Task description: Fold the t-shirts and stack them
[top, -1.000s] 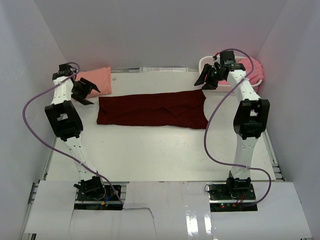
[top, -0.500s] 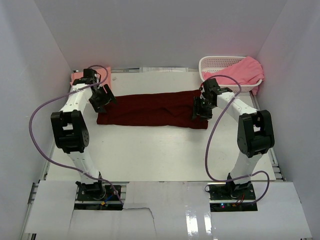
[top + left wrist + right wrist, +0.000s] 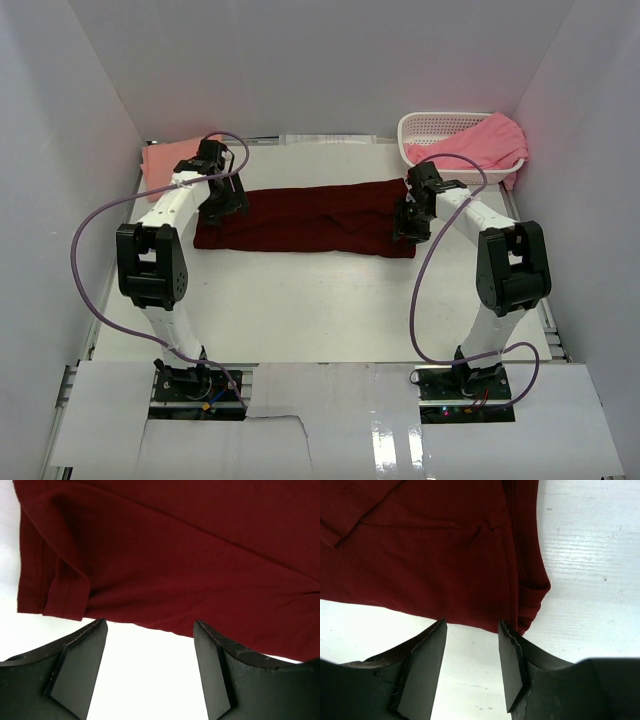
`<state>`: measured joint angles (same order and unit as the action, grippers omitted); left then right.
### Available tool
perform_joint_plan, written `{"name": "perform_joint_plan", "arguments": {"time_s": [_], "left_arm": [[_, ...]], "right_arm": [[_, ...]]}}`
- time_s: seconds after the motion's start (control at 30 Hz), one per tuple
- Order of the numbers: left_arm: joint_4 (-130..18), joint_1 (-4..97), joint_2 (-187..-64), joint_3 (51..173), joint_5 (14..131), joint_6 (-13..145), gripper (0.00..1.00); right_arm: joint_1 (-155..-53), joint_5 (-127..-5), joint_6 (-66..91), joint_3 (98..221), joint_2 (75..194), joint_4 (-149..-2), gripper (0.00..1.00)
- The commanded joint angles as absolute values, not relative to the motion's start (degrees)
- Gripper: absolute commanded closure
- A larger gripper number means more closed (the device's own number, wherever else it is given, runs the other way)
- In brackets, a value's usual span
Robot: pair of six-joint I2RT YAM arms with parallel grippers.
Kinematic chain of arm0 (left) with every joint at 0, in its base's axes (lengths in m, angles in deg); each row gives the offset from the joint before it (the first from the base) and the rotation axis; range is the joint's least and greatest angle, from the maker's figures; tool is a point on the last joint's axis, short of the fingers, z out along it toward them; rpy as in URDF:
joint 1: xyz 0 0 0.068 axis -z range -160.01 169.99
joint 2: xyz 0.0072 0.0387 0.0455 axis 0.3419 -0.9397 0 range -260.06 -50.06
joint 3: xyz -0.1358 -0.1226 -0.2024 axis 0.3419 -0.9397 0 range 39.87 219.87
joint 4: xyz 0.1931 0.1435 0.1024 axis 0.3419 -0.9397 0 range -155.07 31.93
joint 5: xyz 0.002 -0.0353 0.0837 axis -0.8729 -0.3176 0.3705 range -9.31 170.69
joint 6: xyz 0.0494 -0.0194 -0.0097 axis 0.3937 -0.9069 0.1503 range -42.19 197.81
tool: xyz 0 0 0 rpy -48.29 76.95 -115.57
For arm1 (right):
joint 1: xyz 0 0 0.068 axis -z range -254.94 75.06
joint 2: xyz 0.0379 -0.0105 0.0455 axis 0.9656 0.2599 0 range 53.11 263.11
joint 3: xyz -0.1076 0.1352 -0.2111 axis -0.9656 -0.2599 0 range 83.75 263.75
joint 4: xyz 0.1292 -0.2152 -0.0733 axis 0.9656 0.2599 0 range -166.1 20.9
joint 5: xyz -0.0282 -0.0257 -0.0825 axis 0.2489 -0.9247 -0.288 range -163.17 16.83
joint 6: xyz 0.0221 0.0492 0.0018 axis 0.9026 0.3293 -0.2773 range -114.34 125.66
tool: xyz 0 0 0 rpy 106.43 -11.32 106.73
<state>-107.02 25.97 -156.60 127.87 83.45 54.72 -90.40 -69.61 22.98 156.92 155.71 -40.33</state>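
1. Across the middle of the tabletop point(image 3: 320, 310): maroon shirt point(image 3: 305, 220), laid out as a long flat band running left to right, with soft creases along its length.
2. Over the band's left end: left hand point(image 3: 225, 200), pointing down at the cloth, spread wide, gripping nothing.
3. From the left wrist: left hand point(image 3: 150, 625) poised at the near edge of the maroon shirt point(image 3: 190, 555); bare white tabletop point(image 3: 145, 680) between the two black fingers point(image 3: 80, 665); a stitched hem, doubled over, at the corner just beyond one finger. The tips do not touch the cloth.
4. Over the band's right end: right hand point(image 3: 408, 222), also aimed down, apart but narrower than the left, clamped on nothing.
5. From the right wrist: right hand point(image 3: 472, 624) with its tips right at the edge of the maroon shirt point(image 3: 420, 545); white tabletop point(image 3: 590, 555) in the gap and off to one side; the shirt's end corner bunched into a small fold just beyond one finger.
6. At the far left corner, behind the left arm: salmon shirt point(image 3: 160, 160), lying low by the wall, apart from the maroon one.
7. At the far right corner: white basket point(image 3: 425, 125), with the pink shirt point(image 3: 490, 140) heaped inside and draped over its right rim.
8. Beside each arm: a purple cable point(image 3: 85, 250), looping from base to wrist.
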Motion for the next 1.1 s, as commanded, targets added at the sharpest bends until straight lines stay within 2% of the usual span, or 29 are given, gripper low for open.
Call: {"name": "perform_joint_plan", "arguments": {"time_s": [0.0, 0.2, 0.27, 0.33, 0.87, 1.07], "left_arm": [[-106.41, 26.32, -154.03, 127.76, 88.77, 55.57, 0.20], [-106.50, 29.12, -155.61, 130.30, 87.38, 55.93, 0.21], [-106.23, 29.66, -156.22, 130.92, 86.67, 56.45, 0.21], [-105.71, 30.54, -157.62, 130.84, 86.14, 56.89, 0.21], [-102.71, 31.95, -162.82, 125.13, 85.96, 58.48, 0.23], [-103.68, 31.86, -164.22, 122.05, 92.53, 57.86, 0.23]], "right_arm": [[-90.41, -71.23, 22.62, 156.96, 157.69, -40.94, 0.49], [-90.32, -71.41, 22.89, 156.00, 159.54, -40.76, 0.52], [-89.88, -71.67, 23.15, 155.12, 160.15, -40.59, 0.65], [-88.66, -70.97, 23.85, 154.42, 161.91, -40.33, 0.92], [-87.07, -72.99, 23.50, 153.36, 163.85, -40.32, 0.92], [-86.19, -75.63, 23.76, 154.06, 164.73, -39.54, 0.92]]}}
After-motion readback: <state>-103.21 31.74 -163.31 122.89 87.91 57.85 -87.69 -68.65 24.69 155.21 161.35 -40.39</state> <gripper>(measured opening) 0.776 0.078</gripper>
